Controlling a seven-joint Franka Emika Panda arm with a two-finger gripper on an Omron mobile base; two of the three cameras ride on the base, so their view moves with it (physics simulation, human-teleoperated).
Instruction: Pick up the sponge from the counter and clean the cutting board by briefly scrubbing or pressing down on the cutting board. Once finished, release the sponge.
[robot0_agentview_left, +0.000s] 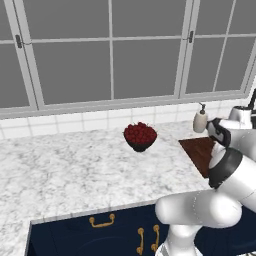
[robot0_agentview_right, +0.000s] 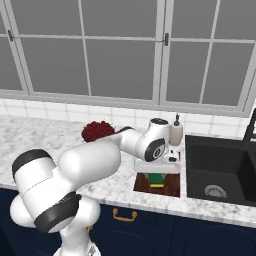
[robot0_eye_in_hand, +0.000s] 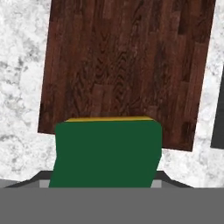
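Note:
The sponge (robot0_eye_in_hand: 107, 151), dark green on top with a yellow edge, sits close in the hand view between the fingers of my gripper (robot0_eye_in_hand: 105, 177), which is shut on it. From the right base view the gripper (robot0_agentview_right: 157, 174) points down with the sponge (robot0_agentview_right: 157, 181) at the near end of the dark reddish-brown cutting board (robot0_agentview_right: 170, 187); whether it touches the wood I cannot tell. The cutting board (robot0_eye_in_hand: 127, 65) spreads beyond the sponge in the hand view. In the left base view the board (robot0_agentview_left: 199, 150) lies partly behind my arm on the marble counter (robot0_agentview_left: 75, 165).
A black bowl of red fruit (robot0_agentview_left: 140, 136) stands left of the board. A soap dispenser (robot0_agentview_right: 176, 131) is by the wall behind it. The black sink (robot0_agentview_right: 220, 170) and faucet (robot0_agentview_right: 250, 125) lie just right of the board. Navy cabinet fronts (robot0_agentview_left: 100, 232) run below the counter.

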